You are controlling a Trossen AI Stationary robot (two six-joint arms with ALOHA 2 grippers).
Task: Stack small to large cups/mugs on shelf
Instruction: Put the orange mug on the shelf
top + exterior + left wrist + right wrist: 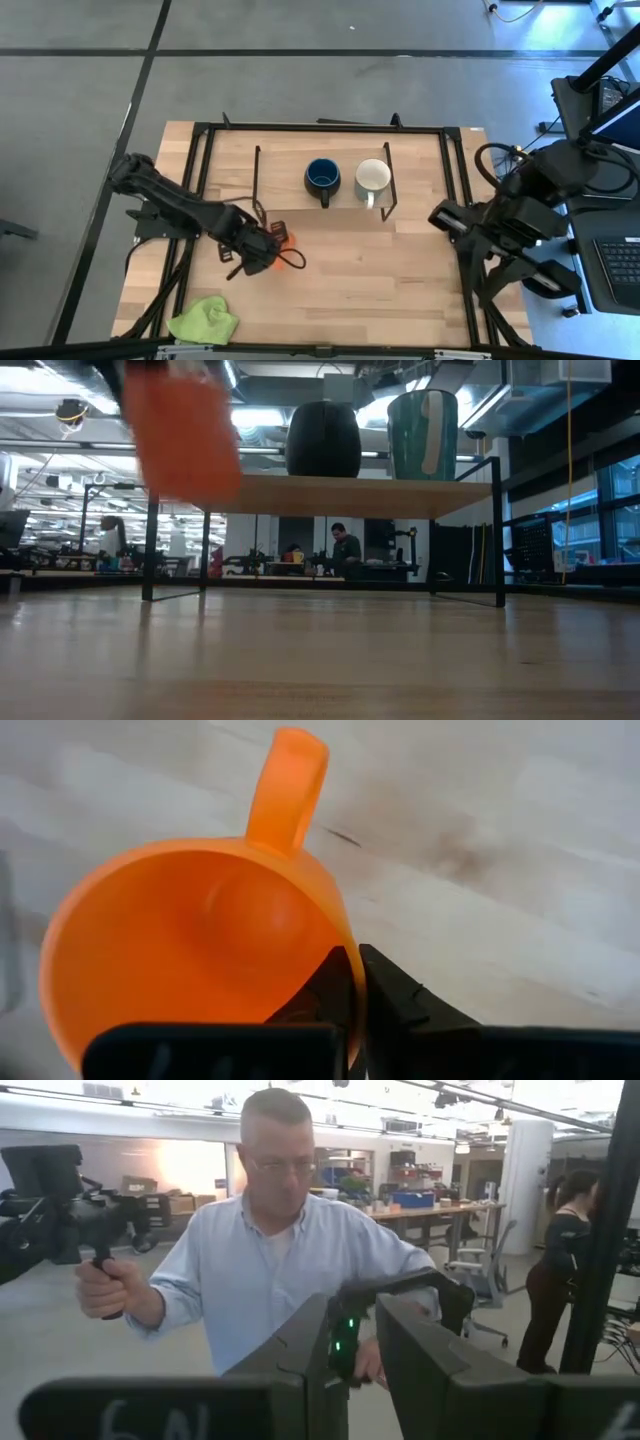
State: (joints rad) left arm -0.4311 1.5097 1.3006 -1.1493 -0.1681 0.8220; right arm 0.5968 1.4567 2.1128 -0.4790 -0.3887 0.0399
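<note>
The left gripper [268, 246] is pinching the rim of the orange mug [200, 945] — one finger inside the cup, one outside. In the high view it is holding the mug at about nine o'clock from the middle of the table [400, 270], in front of the shelf's [330, 495] left end. In the low view the orange mug is hanging in the air, off the table, near the height of the shelf board.

The blue mug [322, 178] and the white mug [372, 178] are sitting side by side on the shelf, at about twelve o'clock.

The right gripper [360, 1365] is waiting at three o'clock, off the table's edge — its fingers are nearly together, holding nothing.

A green cloth [205, 320] is lying at seven o'clock, near the front edge.
</note>
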